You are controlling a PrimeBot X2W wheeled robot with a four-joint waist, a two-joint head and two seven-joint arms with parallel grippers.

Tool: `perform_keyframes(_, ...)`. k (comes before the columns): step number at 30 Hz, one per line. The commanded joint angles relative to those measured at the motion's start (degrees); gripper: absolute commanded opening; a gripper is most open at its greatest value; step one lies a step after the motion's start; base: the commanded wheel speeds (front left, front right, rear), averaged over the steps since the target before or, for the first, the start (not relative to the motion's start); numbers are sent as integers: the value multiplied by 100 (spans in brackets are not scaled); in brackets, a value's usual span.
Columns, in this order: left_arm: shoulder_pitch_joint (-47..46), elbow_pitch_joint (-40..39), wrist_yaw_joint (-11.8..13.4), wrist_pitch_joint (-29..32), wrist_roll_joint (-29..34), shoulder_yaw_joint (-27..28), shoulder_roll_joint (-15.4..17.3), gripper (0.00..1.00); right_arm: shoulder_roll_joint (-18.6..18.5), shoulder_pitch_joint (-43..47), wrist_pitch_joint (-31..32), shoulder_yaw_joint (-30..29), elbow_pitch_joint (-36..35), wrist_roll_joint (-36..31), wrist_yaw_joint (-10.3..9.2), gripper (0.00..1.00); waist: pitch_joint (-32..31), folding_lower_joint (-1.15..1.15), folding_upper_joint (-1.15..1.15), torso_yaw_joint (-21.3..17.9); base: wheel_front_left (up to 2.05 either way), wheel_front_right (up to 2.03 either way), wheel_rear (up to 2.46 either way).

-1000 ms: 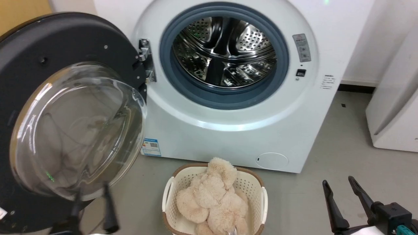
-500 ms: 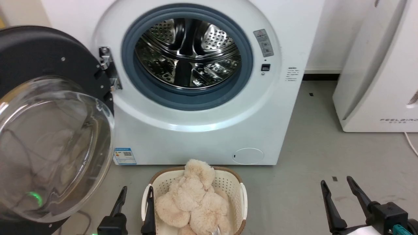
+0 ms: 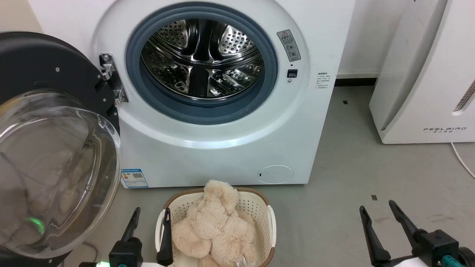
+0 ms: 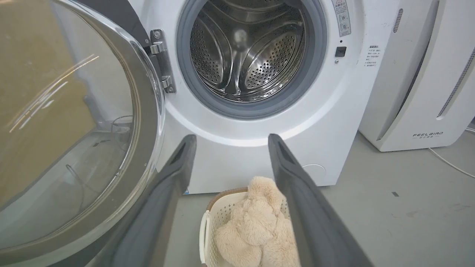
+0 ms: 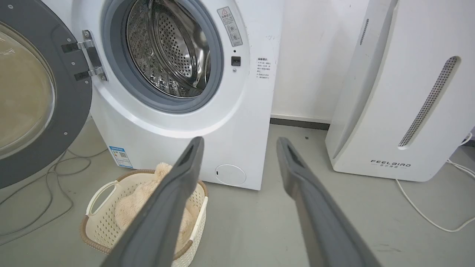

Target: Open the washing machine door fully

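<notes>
Grey floor (image 3: 334, 167) spreads before the washing machine (image 3: 222, 155); the washing machine door (image 3: 44, 63) hangs wide at its left side. Both the left hand (image 3: 153, 209) and the right hand (image 3: 376, 205) are open and empty. It seems fully open, so the arms should draw away without touching the glass.

Basket (image 3: 260, 208) before washing machine (image 3: 207, 159); door (image 3: 41, 59) seemingly leftmost.

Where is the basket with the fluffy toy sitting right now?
In the head view the basket sits bottom centre on the floor, just before the washing machine, beside the left pincer.
</notes>
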Motion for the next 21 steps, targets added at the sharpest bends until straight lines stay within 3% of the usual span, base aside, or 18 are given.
perform_keyframes(1, -60, 5, 28, 0, -12, 10, 39, 100, 19, 13, -40, 11, -16, 8, 3, 100, 3, 0, 0, 1, 0, 0, 0)
perform_keyframes(2, -61, 10, 28, 17, -29, 9, 38, 100, 19, 16, -42, 14, -15, 10, 3, 100, 6, 0, 0, 2, 0, 0, 0)
perform_keyframes(3, -1, 3, 2, 14, -5, -4, -1, 0, 0, 0, 5, 3, 0, 0, 0, 0, 6, 0, 0, 1, 0, 0, 0)
perform_keyframes(21, -41, -102, -58, 179, 36, 54, -30, 0, 2, -87, 53, 17, 36, -23, 0, 0, 29, 0, 0, 7, 0, 0, 0)
